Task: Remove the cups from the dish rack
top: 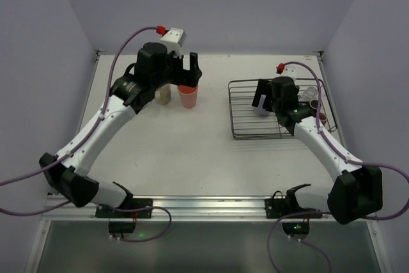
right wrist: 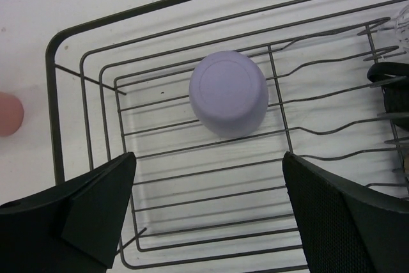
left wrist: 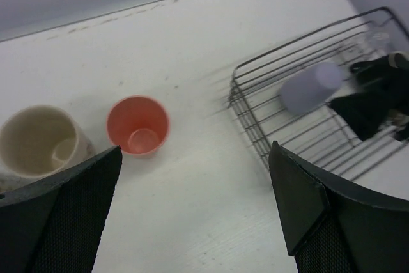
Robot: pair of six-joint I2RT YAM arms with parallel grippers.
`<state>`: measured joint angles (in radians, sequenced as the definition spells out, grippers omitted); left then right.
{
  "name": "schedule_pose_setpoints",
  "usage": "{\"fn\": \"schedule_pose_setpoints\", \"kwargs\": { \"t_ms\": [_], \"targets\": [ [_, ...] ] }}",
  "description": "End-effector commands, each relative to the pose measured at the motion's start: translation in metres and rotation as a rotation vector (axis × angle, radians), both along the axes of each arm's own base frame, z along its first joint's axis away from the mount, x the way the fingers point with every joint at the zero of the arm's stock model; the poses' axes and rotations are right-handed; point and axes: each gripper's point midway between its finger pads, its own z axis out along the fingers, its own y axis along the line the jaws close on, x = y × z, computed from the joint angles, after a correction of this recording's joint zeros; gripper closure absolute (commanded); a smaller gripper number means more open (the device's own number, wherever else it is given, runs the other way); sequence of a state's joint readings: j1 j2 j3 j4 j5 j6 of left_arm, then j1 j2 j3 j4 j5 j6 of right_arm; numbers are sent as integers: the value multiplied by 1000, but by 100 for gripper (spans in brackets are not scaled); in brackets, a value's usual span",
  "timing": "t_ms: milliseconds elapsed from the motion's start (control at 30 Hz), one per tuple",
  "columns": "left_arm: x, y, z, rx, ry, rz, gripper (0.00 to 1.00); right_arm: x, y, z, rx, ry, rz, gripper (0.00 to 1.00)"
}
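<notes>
The dish rack [top: 232,118] is a dark wire basket on the right of the table. A lavender cup [right wrist: 228,93] lies upside down in it, beyond my right gripper [right wrist: 208,209], which hovers open and empty over the rack floor. A clear glass [right wrist: 403,22] shows at the rack's far right edge. Left of the rack, a salmon-red cup [left wrist: 137,126] and a cream mug [left wrist: 38,142] stand upright on the table. My left gripper [left wrist: 195,202] hangs open above the table close to the salmon cup [top: 188,96], holding nothing.
The table is white with grey walls at the back and sides. The rack [right wrist: 52,113] sits close to the right wall. A bare strip of table separates the salmon cup from the rack's left rim. My right arm [left wrist: 374,97] reaches over the rack.
</notes>
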<state>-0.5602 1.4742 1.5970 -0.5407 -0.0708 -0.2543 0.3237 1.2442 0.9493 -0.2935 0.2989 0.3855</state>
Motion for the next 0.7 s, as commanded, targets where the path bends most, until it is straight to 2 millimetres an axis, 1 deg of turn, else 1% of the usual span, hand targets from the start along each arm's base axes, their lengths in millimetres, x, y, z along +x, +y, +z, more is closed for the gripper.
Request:
{"fn": "schedule_pose_setpoints", "kwargs": {
  "t_ms": [0, 33, 67, 100, 133, 167, 200, 233, 267, 300, 333, 367, 400, 433, 467, 500, 533, 567, 633, 667],
  "targets": [
    [-45, -38, 44, -247, -131, -214, 0, 22, -10, 18, -56, -34, -47, 1],
    [-56, -40, 14, -242, -80, -241, 0, 26, -13, 16, -70, -22, -54, 1],
    [-77, -43, 20, -290, -84, -300, 0, 32, -16, 10, -88, -6, -70, 1],
    [-87, -44, 14, -309, -79, -325, 0, 35, -18, 7, -98, 4, -76, 1],
    [-99, -42, -2, -327, -72, -347, 0, 38, -21, 5, -107, 11, -86, 1],
    [-111, -45, -10, -351, -48, -378, 0, 42, -22, -3, -121, 31, -96, 1],
    [-115, -46, -12, -375, -62, -392, 0, 44, -23, -7, -126, 42, -99, 1],
    [-122, -45, -39, -368, -12, -395, 0, 47, -24, -11, -129, 50, -107, 2],
    [-130, -42, -42, -383, -6, -399, 0, 50, -24, -18, -139, 67, -113, 2],
    [-131, -42, -36, -407, -44, -406, 0, 52, -26, -21, -146, 74, -120, 4],
    [-134, -40, -53, -402, -23, -403, 0, 53, -27, -24, -150, 84, -120, 5],
    [-138, -37, -51, -418, -36, -404, 0, 57, -27, -23, -147, 81, -118, 5],
    [-140, -37, -54, -424, -36, -407, 0, 60, -26, -30, -151, 99, -114, 6],
    [-141, -37, -60, -427, -37, -410, 0, 62, -26, -31, -152, 102, -111, 9],
    [-144, -38, -61, -432, -34, -424, 0, 67, -25, -29, -149, 97, -108, 10],
    [-144, -39, -63, -434, -33, -428, 0, 70, -23, -35, -156, 111, -102, 11],
    [-145, -40, -66, -437, -32, -436, 0, 73, -22, -37, -161, 113, -89, 13],
    [-145, -42, -70, -438, -19, -443, 0, 78, -20, -36, -160, 109, -84, 18],
    [-144, -45, -75, -441, -6, -444, 0, 81, -18, -44, -165, 128, -77, 28],
    [-143, -46, -78, -442, 7, -449, 0, 81, -18, -44, -165, 127, -76, 35]
  ]
}}
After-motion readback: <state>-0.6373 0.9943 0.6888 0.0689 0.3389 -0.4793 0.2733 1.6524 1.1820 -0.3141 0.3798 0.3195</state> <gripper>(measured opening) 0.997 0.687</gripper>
